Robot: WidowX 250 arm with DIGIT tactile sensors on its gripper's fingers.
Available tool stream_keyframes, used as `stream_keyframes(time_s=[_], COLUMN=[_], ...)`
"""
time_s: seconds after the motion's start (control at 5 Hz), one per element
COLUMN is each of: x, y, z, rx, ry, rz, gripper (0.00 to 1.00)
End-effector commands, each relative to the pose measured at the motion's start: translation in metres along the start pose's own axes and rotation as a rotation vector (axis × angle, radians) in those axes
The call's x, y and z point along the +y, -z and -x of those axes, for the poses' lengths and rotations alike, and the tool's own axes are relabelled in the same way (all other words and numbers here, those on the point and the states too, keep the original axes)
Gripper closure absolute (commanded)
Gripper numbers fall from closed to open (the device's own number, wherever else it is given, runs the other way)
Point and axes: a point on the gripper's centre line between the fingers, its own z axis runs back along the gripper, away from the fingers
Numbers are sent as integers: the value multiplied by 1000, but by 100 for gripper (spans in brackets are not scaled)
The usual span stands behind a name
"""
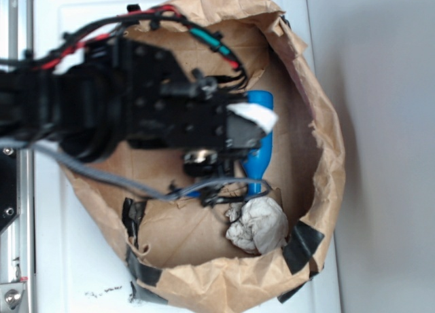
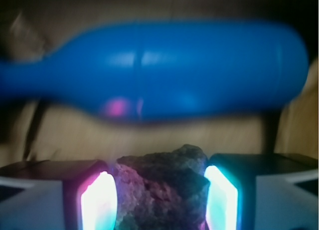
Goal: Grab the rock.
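Brown paper bag (image 1: 319,123), rolled down into a low basin w/ black tape patches on rim, sits on white desk (image 1: 380,89). Arm reaches in from left, covers most of bag's interior in exterior view. Inside bag: blue bottle (image 1: 259,165) lying on its side, partly under the arm; crumpled white paper wad (image 1: 257,225) near bag's front-right rim, just beside bottle's end. Rock (image 2: 162,190) not visible in exterior view, hidden under arm. Wrist view: rock sits betw. the two lit fingers (image 2: 98,205) of the hand (image 2: 160,202), touching both. Hand narrow, clamped on rock. Rock dark brown, lumpy, rough mottled surface, far smaller than bottle. Bottle lies crosswise just beyond rock, on bag floor.
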Motion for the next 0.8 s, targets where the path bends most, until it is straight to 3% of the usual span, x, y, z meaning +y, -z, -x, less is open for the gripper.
stream_keyframes(time_s=[0.0, 0.4, 0.6], x=[28, 51, 48], y=[-75, -145, -161], z=[10, 16, 16], rx=[-104, -196, -118], ry=[-60, -166, -235], rz=[47, 82, -12], gripper=[100, 100, 100])
